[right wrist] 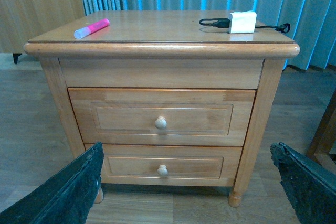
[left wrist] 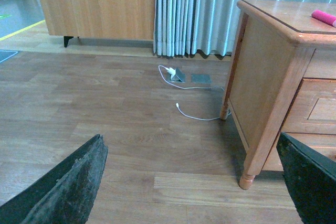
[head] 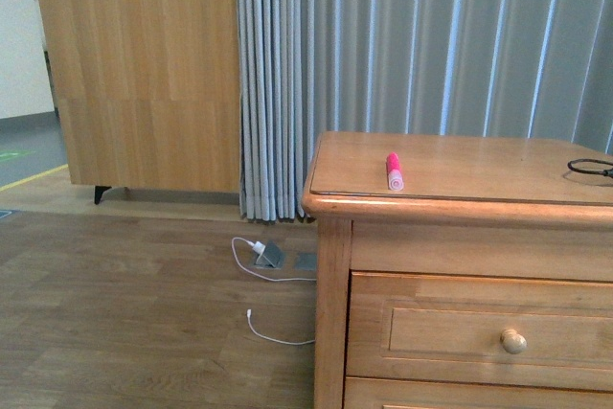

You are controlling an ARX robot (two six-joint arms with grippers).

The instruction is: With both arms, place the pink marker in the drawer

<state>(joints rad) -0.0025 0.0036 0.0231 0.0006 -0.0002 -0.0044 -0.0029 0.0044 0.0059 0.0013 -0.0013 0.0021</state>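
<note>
The pink marker point(head: 394, 170) lies flat on the nightstand's point(right wrist: 157, 72) tabletop point(head: 479, 174), near its front edge, paler capped end toward the front. At the far side of the same tabletop sits a white charger point(right wrist: 242, 22) with a black cable point(head: 589, 169). The drawer point(right wrist: 131, 118), the upper and taller one in the nightstand, is closed, its round knob point(right wrist: 160, 123) at the centre. The left jaws are spread wide, released and empty, low beside the nightstand. The right jaws are likewise released and empty, facing the nightstand's front.
</note>
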